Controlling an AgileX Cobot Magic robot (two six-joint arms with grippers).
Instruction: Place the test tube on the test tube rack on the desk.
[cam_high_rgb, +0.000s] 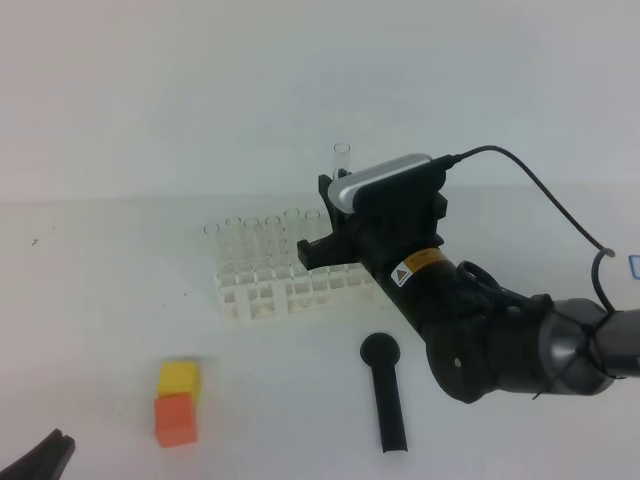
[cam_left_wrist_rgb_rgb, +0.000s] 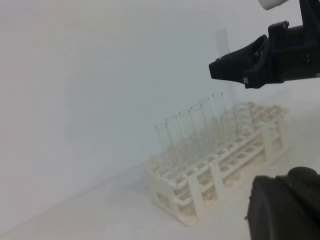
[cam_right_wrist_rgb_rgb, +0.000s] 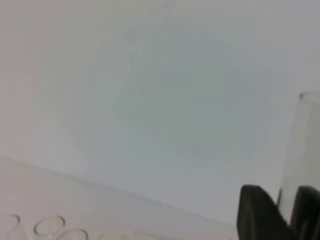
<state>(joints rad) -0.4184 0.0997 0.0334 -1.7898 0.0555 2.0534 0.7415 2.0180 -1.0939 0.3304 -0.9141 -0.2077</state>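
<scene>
At the bottom left corner of the exterior high view, the left gripper (cam_high_rgb: 40, 458) is showing only its dark tips, clenched together with nothing between them. Just above it the orange block (cam_high_rgb: 175, 418) is sitting on the white desk (cam_high_rgb: 90, 300) with the yellow block (cam_high_rgb: 180, 378) touching its upper edge. In the lower middle, the black round-headed stick tool (cam_high_rgb: 385, 390) is lying flat, its round head pointing up the frame toward the rack. A wide stretch of bare desk is lying open to the left of the rack and between the blocks and the stick.

Right of centre, the right gripper (cam_high_rgb: 335, 215) is grasping the test tube (cam_high_rgb: 342, 156) upright, jaws partly apart around the glass; the tube's open rim is rising above the fingers, over the right end of the test tube rack (cam_high_rgb: 290, 290). In the right wrist view the tube (cam_right_wrist_rgb_rgb: 300, 150) is standing between two dark fingertips (cam_right_wrist_rgb_rgb: 257, 212). A yellow label bearing a warning triangle (cam_high_rgb: 418, 266) is showing on the arm; its text is too small to read. A row of clear tubes (cam_high_rgb: 255, 240) is standing in the rack's far side.
</scene>
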